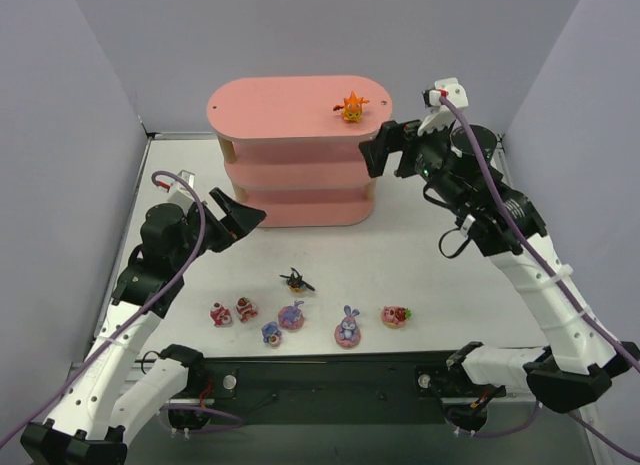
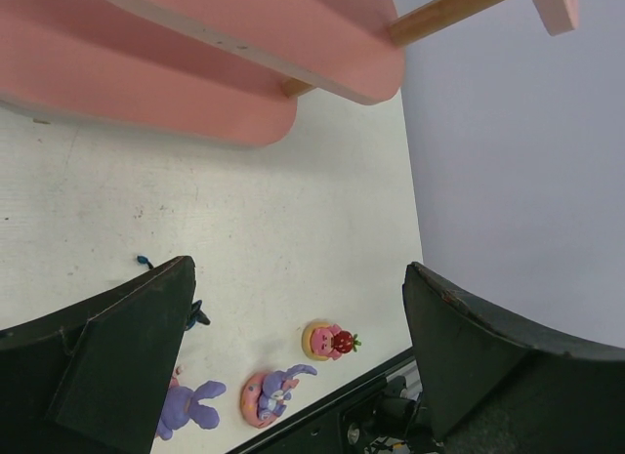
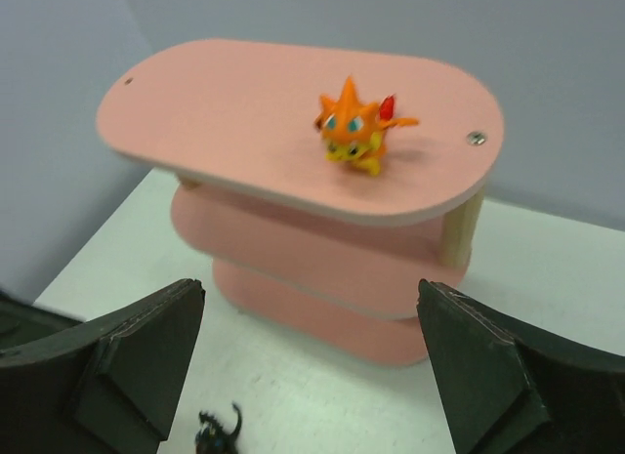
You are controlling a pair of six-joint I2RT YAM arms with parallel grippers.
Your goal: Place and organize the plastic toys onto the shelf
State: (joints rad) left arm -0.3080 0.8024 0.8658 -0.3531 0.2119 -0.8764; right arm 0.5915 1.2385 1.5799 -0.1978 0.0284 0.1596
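Observation:
The pink three-tier shelf (image 1: 270, 110) stands at the back of the table. An orange spiky toy (image 1: 351, 107) sits on its top board near the right end, and shows again (image 3: 354, 130) in the right wrist view. My right gripper (image 1: 388, 151) hovers open and empty just right of the shelf (image 3: 244, 112), apart from the orange toy. Near the front edge lie a black bat-like toy (image 1: 295, 280), three purple bunnies (image 1: 348, 328) and three red-and-white toys (image 1: 396, 316). Left of the shelf's base, my left gripper (image 1: 243, 217) hangs open and empty above the table.
Grey walls close in the table on the left, back and right. A black rail (image 1: 330, 375) with the arm bases runs along the near edge. The left wrist view shows a red-and-white toy (image 2: 330, 341) and a bunny (image 2: 269, 392) close to that rail.

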